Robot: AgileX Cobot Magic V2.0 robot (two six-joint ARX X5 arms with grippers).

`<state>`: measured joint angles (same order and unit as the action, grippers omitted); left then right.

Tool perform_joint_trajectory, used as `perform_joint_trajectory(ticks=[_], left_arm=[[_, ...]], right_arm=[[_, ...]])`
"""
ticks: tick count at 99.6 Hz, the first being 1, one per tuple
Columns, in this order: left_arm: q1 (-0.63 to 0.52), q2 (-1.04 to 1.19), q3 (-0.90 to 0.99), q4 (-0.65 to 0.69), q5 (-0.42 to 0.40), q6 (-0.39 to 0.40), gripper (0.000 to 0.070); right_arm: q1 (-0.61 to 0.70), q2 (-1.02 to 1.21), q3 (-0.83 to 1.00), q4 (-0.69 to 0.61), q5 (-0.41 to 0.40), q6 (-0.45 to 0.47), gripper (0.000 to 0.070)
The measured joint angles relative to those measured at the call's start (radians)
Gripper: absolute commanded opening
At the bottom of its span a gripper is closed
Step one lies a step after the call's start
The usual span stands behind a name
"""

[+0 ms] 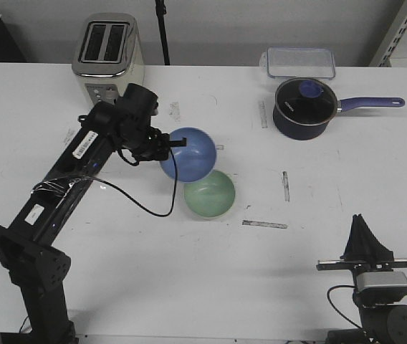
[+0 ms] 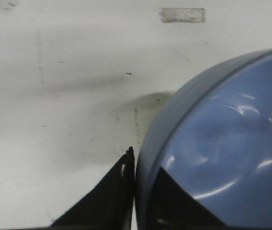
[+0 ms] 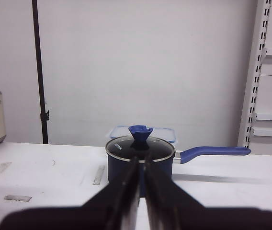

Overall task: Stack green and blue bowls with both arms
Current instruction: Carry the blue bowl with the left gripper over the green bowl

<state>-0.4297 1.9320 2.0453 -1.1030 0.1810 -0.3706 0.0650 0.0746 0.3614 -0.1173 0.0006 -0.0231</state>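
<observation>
The white desk (image 1: 318, 179) fills most of what I can see, scuffed and marked with a few strips of tape. The left arm (image 1: 74, 161) stretches diagonally across it from its base at the near left corner, cable trailing loose beneath it. At the back left stands a cream and chrome toaster (image 1: 108, 54). Toward the back right sits a dark navy saucepan (image 1: 304, 107) with a glass lid and purple handle, and just behind it a clear plastic container (image 1: 300, 62).

The blue bowl (image 1: 189, 153) is tilted up near the middle of the desk, its rim pinched by the left gripper (image 1: 169, 145); the wrist view shows one finger inside the bowl and one outside, clamped on the wall. The green bowl (image 1: 209, 193) rests upright on the desk, just in front of the blue one, their edges overlapping from here.

The right gripper (image 1: 362, 240) is parked at the near right, well away from both bowls, its fingers drawn almost together with nothing between them.
</observation>
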Motion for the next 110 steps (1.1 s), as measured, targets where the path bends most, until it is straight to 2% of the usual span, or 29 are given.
perform_joint_trajectory(ticks=[17,65,110], left_arm=[[-0.059,0.021,0.0,0.004,0.032,-0.01,0.0001],[-0.064,0.051,-0.007,0.061,0.031,-0.014,0.0001],[-0.086,0.053,-0.13,0.121,0.031,-0.027,0.0001]], right_arm=[[0.0,0.0,0.0,0.0,0.0,0.0,0.001],[0.0,0.0,0.0,0.0,0.0,0.0,0.001],[0.0,0.0,0.0,0.0,0.0,0.0,0.0009]])
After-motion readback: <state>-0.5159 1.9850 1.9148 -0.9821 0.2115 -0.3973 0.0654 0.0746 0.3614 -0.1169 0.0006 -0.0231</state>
